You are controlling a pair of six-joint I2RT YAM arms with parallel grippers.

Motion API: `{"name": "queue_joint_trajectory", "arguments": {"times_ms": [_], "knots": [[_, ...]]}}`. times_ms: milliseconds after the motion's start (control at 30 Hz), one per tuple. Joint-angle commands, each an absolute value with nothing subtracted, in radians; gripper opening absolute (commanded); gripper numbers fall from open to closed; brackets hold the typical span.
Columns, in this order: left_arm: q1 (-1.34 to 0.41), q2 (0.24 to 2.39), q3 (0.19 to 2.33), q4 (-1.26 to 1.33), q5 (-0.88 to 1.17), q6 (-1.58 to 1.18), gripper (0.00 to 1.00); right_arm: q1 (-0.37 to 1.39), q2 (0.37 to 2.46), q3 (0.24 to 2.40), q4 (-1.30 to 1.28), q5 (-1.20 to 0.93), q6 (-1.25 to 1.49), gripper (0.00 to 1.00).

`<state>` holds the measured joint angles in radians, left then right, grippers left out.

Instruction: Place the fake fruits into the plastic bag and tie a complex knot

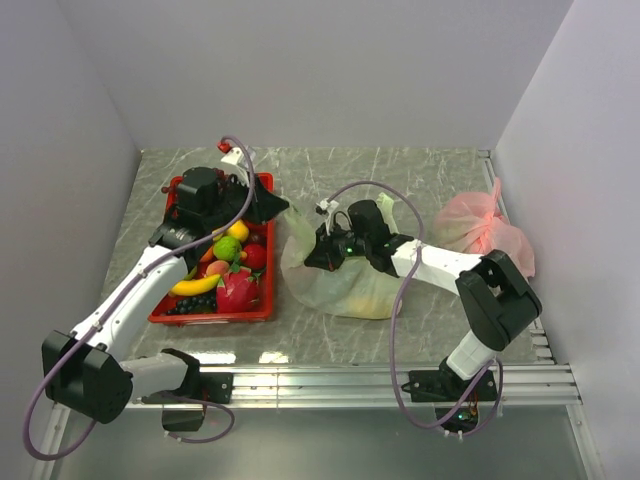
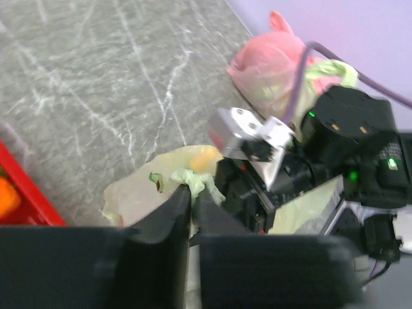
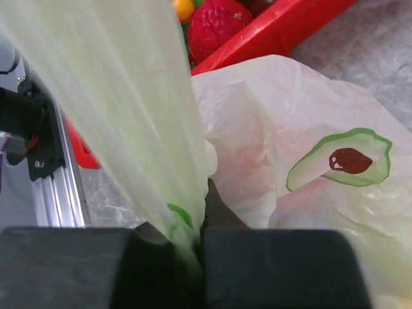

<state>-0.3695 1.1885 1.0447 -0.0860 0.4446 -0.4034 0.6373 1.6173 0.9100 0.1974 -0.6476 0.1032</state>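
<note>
The plastic bag (image 1: 350,285) sits on the grey marbled table (image 1: 420,180) between the two arms, just right of a red tray (image 1: 215,317) and well left of a knotted pink bag (image 1: 478,228) by the right wall. It is pale green and see-through, with an avocado print (image 3: 341,161) on its crumpled side. A yellow shape (image 2: 203,158) shows through the film near its top. Most of the fake fruits (image 1: 228,250) lie in the tray: a banana (image 1: 195,286) along the near side, a pink dragon fruit (image 1: 238,290) beside it, a green lime (image 1: 227,248) further back, and some dark berries in the near corner. The left gripper (image 2: 191,193) reaches over the far right corner of the tray to the bag's left edge. Its fingers (image 2: 172,215) are pressed together on a scrunched bit of the bag's handle (image 2: 199,180), which pokes out just above their tips. The right gripper (image 3: 190,241) is over the top of the bag from the other side, close to the left one. Its fingers are also closed tight, pinching a strip of the bag's film (image 3: 129,96) that runs up and away from them, pulled flat and taut. In the right wrist view the tray's edge and a red fruit (image 3: 215,26) lie just beyond the bag. Whether the handles are tied cannot be made out from any view.
</note>
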Motion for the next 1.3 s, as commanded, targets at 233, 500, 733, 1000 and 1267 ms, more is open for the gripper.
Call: {"name": "queue_joint_trajectory", "arguments": {"times_ms": [233, 500, 733, 1000, 1267], "knots": [[-0.219, 1.008, 0.948, -0.071, 0.672, -0.296, 0.73, 0.637, 1.582, 0.969, 0.08, -0.702, 0.045, 0.0], [-0.221, 0.926, 0.669, 0.156, 0.824, -0.389, 0.87, 0.626, 1.577, 0.994, 0.046, -0.805, 0.029, 0.0], [-0.331, 1.064, 0.618, 0.351, 0.741, -0.377, 0.92, 0.617, 1.6, 0.983, 0.048, -0.856, 0.021, 0.0], [-0.429, 1.287, 0.65, 0.598, 0.732, -0.483, 0.8, 0.592, 1.621, 0.974, 0.048, -0.884, 0.009, 0.0], [-0.434, 1.411, 0.672, 0.727, 0.716, -0.609, 0.34, 0.583, 1.669, 0.954, 0.074, -0.91, 0.011, 0.0]]}}
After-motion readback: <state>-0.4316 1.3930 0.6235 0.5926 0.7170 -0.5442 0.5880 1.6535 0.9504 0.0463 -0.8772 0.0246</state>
